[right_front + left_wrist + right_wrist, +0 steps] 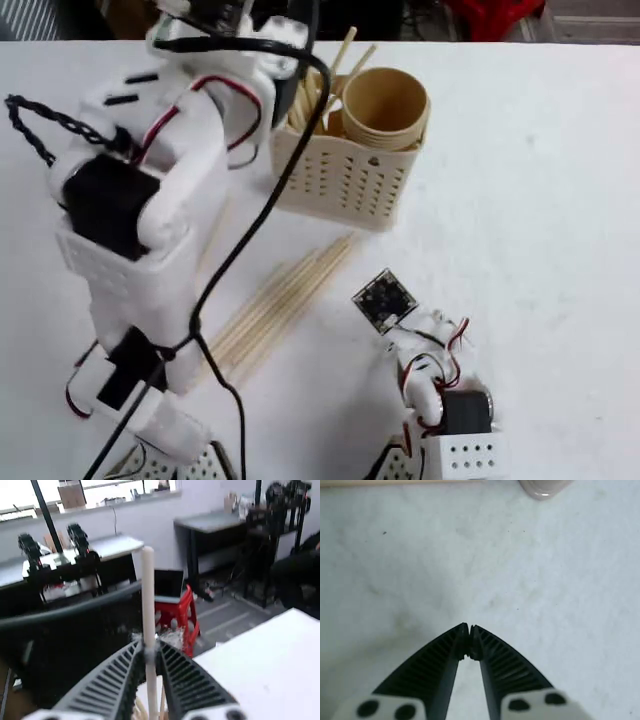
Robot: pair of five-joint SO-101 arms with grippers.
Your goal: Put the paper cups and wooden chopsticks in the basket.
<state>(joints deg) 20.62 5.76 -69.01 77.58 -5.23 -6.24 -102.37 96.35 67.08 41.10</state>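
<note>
- My left hand is closed on a single wooden chopstick. The stick stands nearly upright, pinched between the fingertips, with most of its length sticking up above them.
- In the high view the left arm stretches to the far side of the desk, and its end is beside the left edge of the basket. I can't see from there whether the stick's lower end is over the opening.
- The basket already holds the stacked paper cups on its right side, with a few chopsticks leaning in its left side.
- A bundle of loose chopsticks lies on the desk near the basket, between the two arms.
- My right hand is fully closed on nothing and hangs just above bare desk at the near right.
- Risks as I judge them:
  - The grip is only a fingertip pinch, so the stick could swivel or slide out.
  - If I let go before it is inside the rim, it lands on the desk.
  - Pushing down against the rim or the sticks already inside could tip or shove the light basket.
  - The black cable hangs across the basket's left corner and the bundle, so it could drag either.
</note>
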